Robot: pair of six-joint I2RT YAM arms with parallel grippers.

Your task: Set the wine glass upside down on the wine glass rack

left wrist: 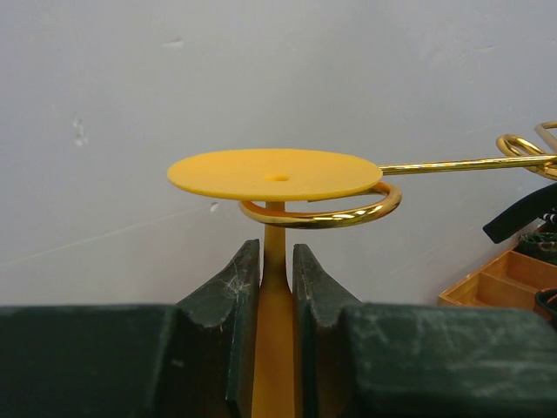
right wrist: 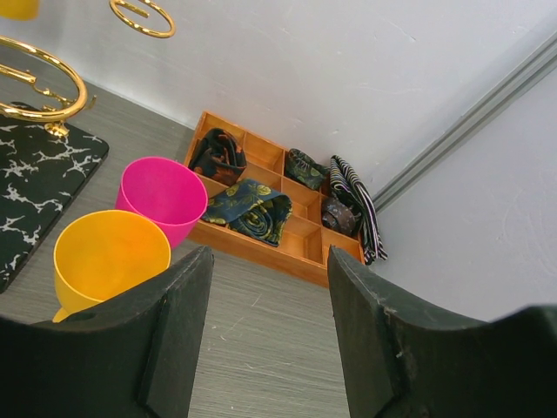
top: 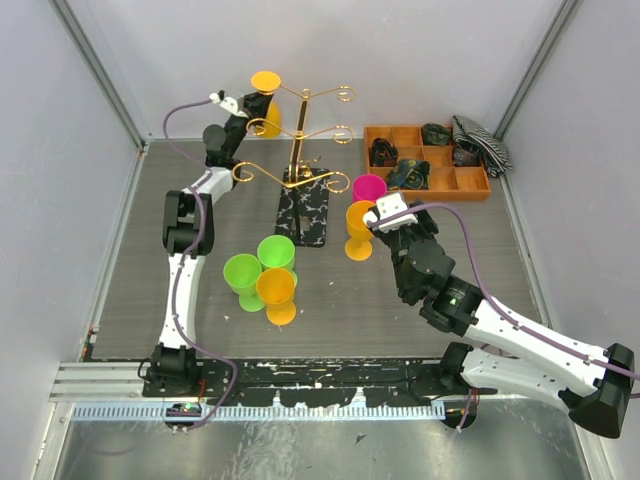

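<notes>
An orange wine glass point(top: 265, 82) hangs upside down at the wine glass rack's point(top: 298, 150) upper left arm. In the left wrist view its flat foot point(left wrist: 274, 174) lies just above the gold spiral ring point(left wrist: 348, 213), and the stem runs down through the ring. My left gripper point(left wrist: 277, 261) is shut on that stem, one finger on each side point(top: 243, 105). My right gripper point(right wrist: 270, 287) is open and holds nothing. It hovers high beside an upright orange glass point(right wrist: 109, 257) and a pink one point(right wrist: 165, 196), to the right of the rack's black speckled base point(top: 305, 210).
Two green glasses point(top: 242, 275) and an orange one point(top: 277, 290) stand grouped on the mat in front of the rack. An orange compartment tray point(top: 478, 185) with rolled ties sits at the back right. Grey walls close the back and sides.
</notes>
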